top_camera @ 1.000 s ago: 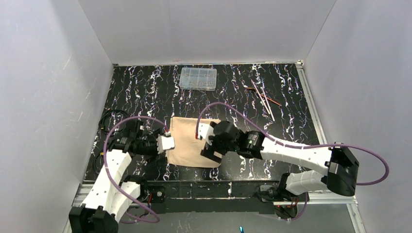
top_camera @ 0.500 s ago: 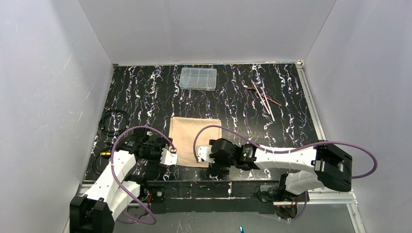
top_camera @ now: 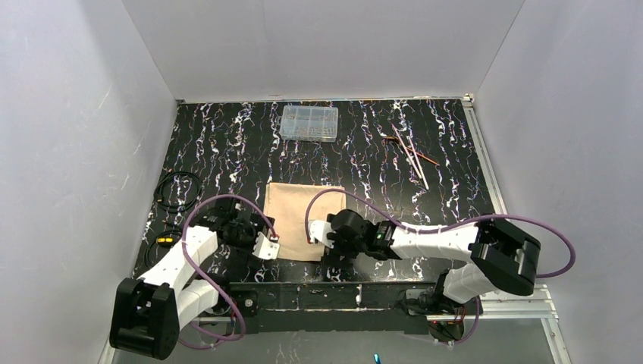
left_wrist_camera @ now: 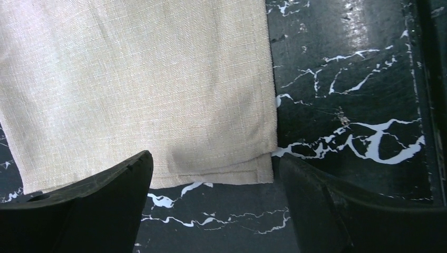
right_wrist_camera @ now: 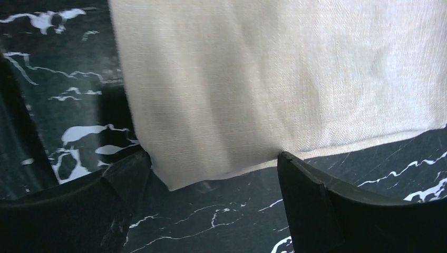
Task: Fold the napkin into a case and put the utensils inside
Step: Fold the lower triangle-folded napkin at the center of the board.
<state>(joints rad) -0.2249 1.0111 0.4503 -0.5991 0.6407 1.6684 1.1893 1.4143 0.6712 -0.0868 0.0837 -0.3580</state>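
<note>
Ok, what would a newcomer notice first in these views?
The plain beige-tan cloth napkin lying flat at the near middle of the black white-veined table, with the left jaws and right jaws standing open at its two near corners. Far right lie the thin copper-coloured utensils, untouched; a clear plastic compartment box sits far centre.

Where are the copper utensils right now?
In the top view, the utensils lie at the far right of the table, right of the clear compartment box and beyond the napkin.
</note>
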